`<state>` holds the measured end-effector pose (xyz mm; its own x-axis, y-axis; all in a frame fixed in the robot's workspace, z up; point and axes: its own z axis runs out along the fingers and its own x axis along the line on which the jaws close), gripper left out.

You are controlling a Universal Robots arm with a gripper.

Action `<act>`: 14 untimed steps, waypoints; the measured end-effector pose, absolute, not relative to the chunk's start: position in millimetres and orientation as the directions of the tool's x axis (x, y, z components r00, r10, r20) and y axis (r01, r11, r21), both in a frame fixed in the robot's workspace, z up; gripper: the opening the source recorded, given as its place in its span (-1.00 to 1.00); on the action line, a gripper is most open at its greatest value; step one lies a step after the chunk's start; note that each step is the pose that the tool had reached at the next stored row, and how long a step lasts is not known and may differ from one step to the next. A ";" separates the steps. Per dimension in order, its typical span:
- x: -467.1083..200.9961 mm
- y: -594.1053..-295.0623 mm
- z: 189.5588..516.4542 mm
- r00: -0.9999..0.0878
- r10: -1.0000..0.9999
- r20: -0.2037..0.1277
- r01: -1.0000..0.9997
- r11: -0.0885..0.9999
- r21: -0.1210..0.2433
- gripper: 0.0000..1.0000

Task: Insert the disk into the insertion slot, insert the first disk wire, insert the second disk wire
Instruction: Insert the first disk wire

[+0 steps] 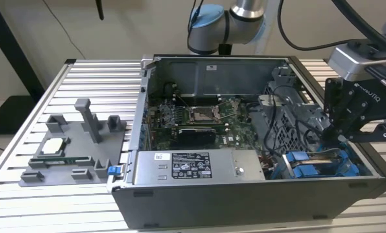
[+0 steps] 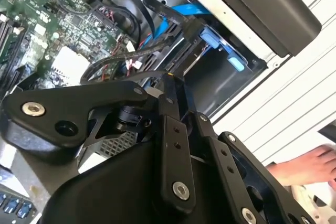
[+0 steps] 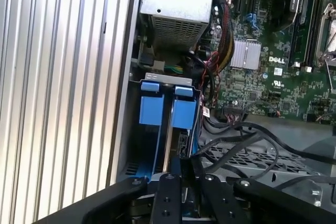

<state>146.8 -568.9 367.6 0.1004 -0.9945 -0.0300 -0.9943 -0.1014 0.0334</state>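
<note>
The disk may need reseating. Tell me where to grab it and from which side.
Likely the two blue tabs at the exposed end of the disk, pinched across, coming in through the open side of the case: the rest sits sunk in the slot, and those tabs stand proud.

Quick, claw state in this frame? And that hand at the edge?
Claw: closed; it is down among black cables beside the blue carriers.
Person's hand: nothing seen in it.
</note>
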 end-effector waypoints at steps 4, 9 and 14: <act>147.1 -569.9 365.8 0.092 -0.995 -0.038 -0.995 -0.094 0.038 -1.00; 150.9 -570.8 365.3 0.091 -0.995 -0.041 -0.994 -0.093 0.050 -1.00; 150.9 -570.8 365.2 0.091 -0.995 -0.042 -0.994 -0.093 0.050 -1.00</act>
